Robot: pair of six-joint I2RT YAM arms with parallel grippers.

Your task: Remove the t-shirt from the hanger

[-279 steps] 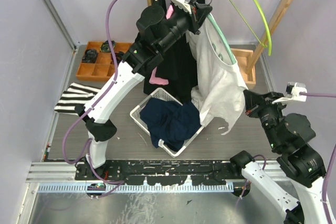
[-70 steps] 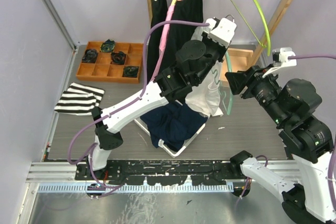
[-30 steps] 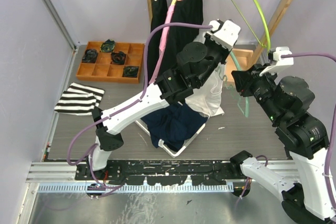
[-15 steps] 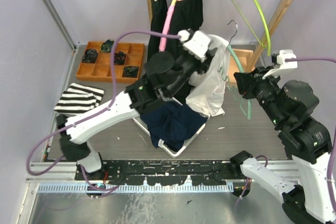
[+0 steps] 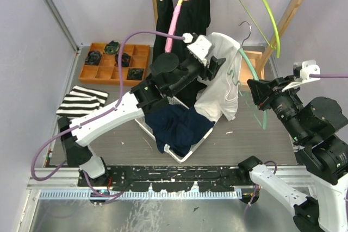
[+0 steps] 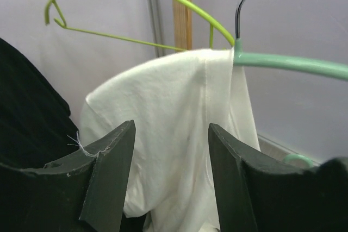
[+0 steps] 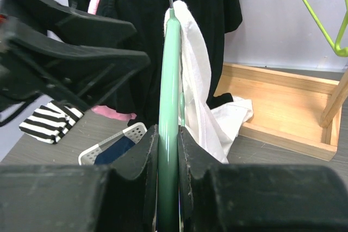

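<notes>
The white t-shirt point(image 5: 224, 88) hangs bunched over one arm of the mint-green hanger point(image 5: 252, 70), off the rail. My right gripper point(image 5: 256, 93) is shut on the hanger's other arm point(image 7: 168, 80), which runs straight up between its pads point(image 7: 147, 150). In the right wrist view the t-shirt point(image 7: 198, 77) drapes just right of the hanger. My left gripper point(image 6: 171, 129) is open, its fingers point(image 6: 111, 172) apart, with the t-shirt point(image 6: 174, 96) a little beyond them and nothing between them. From above, the left gripper point(image 5: 216, 64) sits just left of the shirt's top.
A white basket point(image 5: 142, 117) with a navy garment point(image 5: 176, 126) sits below the shirt. Black garments point(image 5: 190, 9) and a lime hanger point(image 5: 261, 4) hang on the wooden rack point(image 5: 296, 6). An orange tray point(image 5: 95, 71), a striped cloth point(image 5: 81, 101) and a wooden box point(image 7: 283, 99) lie around.
My left gripper has opened wider, come off the shirt and drawn back to the left. The right arm has carried the hanger to the right, with the shirt still draped on it.
</notes>
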